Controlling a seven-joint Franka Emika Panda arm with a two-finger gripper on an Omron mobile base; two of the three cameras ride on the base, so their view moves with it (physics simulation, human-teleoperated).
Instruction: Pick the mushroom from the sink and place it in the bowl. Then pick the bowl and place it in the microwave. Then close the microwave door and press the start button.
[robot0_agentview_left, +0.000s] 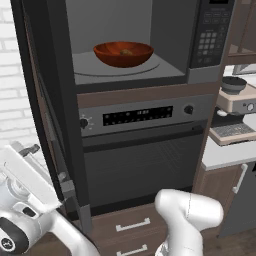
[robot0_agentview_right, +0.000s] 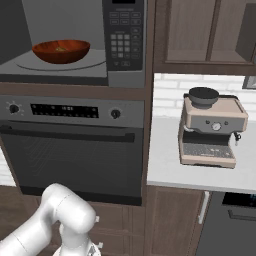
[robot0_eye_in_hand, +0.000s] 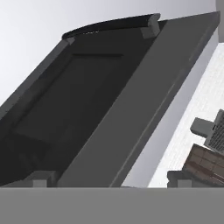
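My gripper (robot0_eye_in_hand: 111, 183) stands wide and empty, its tips just off the outer face of the microwave door (robot0_eye_in_hand: 87, 109), which hangs swung open to the left, so I judge a push comes next. The bowl (robot0_agentview_left: 123, 53) sits on the turntable inside the microwave (robot0_agentview_left: 125, 70), the mushroom (robot0_agentview_left: 126, 51) in it.

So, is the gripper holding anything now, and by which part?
Nothing is held. The gripper is open and faces the open microwave door; the bowl sits inside the microwave.
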